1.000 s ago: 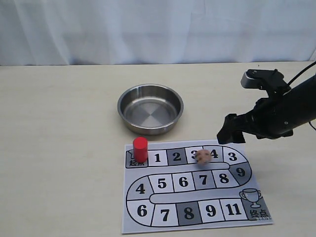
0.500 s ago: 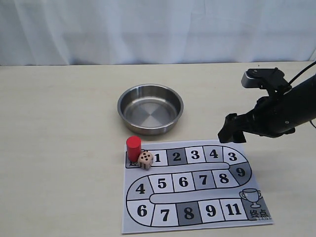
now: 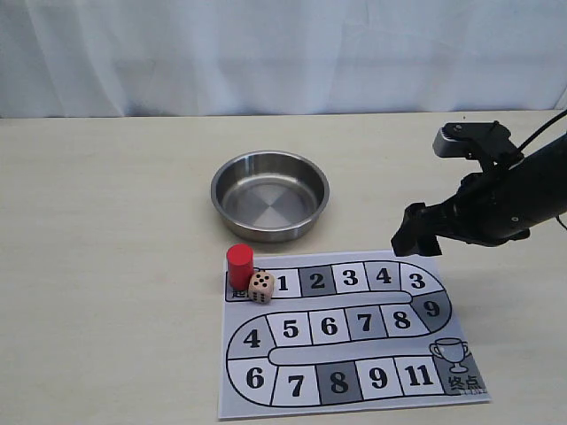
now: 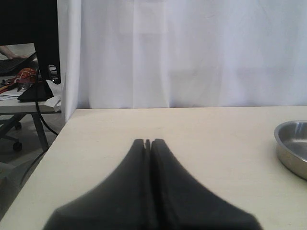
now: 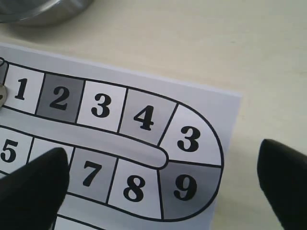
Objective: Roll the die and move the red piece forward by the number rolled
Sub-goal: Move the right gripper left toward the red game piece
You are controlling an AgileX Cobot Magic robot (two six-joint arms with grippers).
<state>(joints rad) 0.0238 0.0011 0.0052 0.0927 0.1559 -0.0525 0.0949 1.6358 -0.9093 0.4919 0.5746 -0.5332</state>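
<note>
- The die [image 3: 260, 286] rests on the board [image 3: 337, 354], on the line between the start square and square 1. Black pips show on its top and side faces, too small to count surely.
- The red piece [image 3: 239, 264] stands upright on the start square, at the board's far left corner. It is just beside the die, on the die's far left side; whether the two touch cannot be told.
- The board is a printed paper sheet lying flat by the counter's [image 3: 106, 266] near edge, somewhat right of the middle. Its numbered track winds to a trophy square at its near right corner.
- A steel bowl [image 3: 221, 181] sits near the counter's middle, just beyond the board's far edge and close behind the red piece.
- The right gripper [image 3: 416, 243] hangs over the board's far right corner, toward the counter's right edge and well apart from the die. Its jaws are spread wide and grip nothing; in the wrist view they frame squares 7, 8 and 9.
- The left gripper [image 4: 147, 143] has its jaws pressed together with nothing between them. It points over bare counter toward the far edge and the white curtain [image 4: 192, 48].
</note>
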